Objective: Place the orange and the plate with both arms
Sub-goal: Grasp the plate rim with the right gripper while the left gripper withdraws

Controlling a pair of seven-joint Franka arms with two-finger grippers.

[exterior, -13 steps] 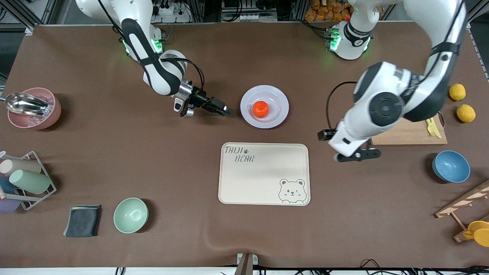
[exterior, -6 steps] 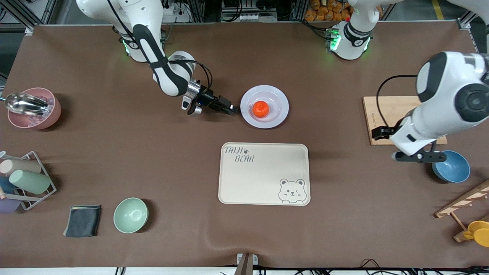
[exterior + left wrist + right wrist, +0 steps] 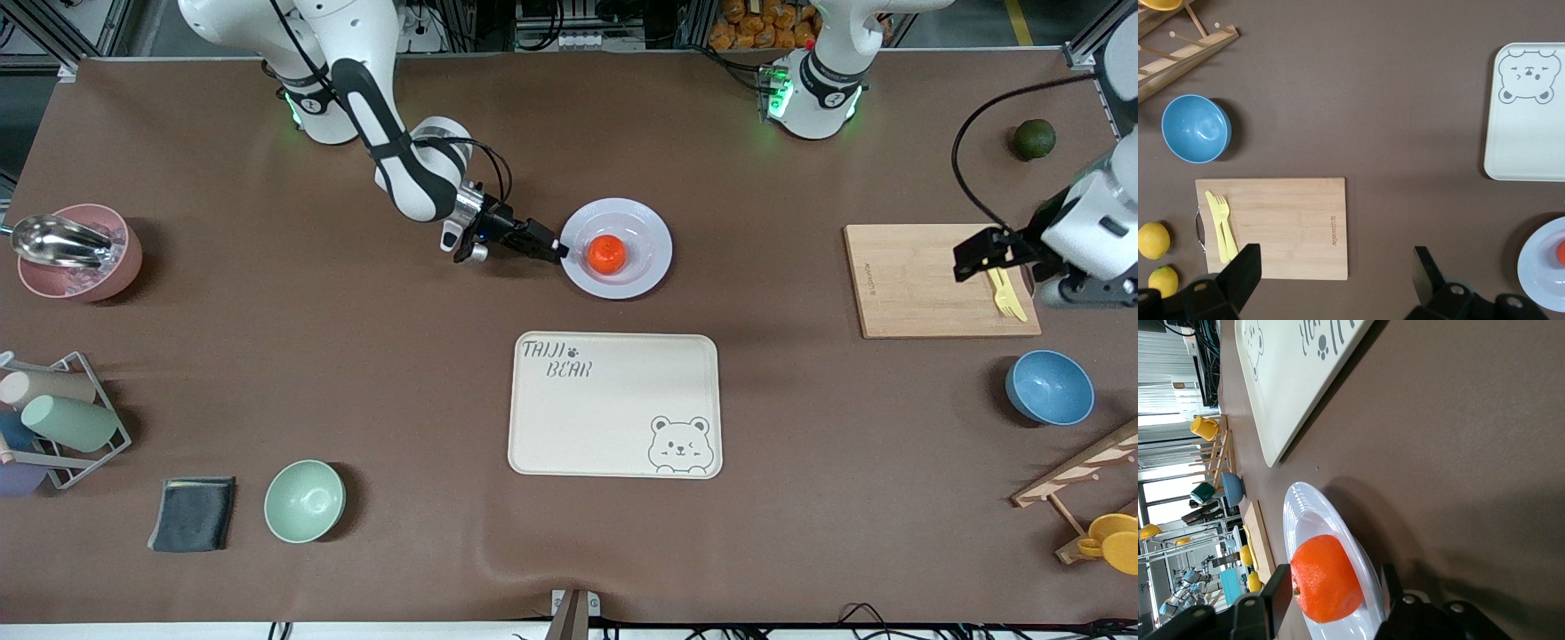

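One orange [image 3: 606, 254] sits in the middle of the plate [image 3: 647, 227], which lies on the surface just farther from the front camera than the tray [image 3: 613, 418]. Right tool [image 3: 553, 252] is at the plate's rim, fingers parted astride it. Left tool [image 3: 1335, 280] hangs wide open and empty over the board [image 3: 925, 293].

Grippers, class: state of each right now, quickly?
Left gripper: open, empty, over the cutting board.
Right gripper: open, straddling the plate rim.

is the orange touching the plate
Touching. The right wrist view shows the orange resting in the plate, no gap under it.
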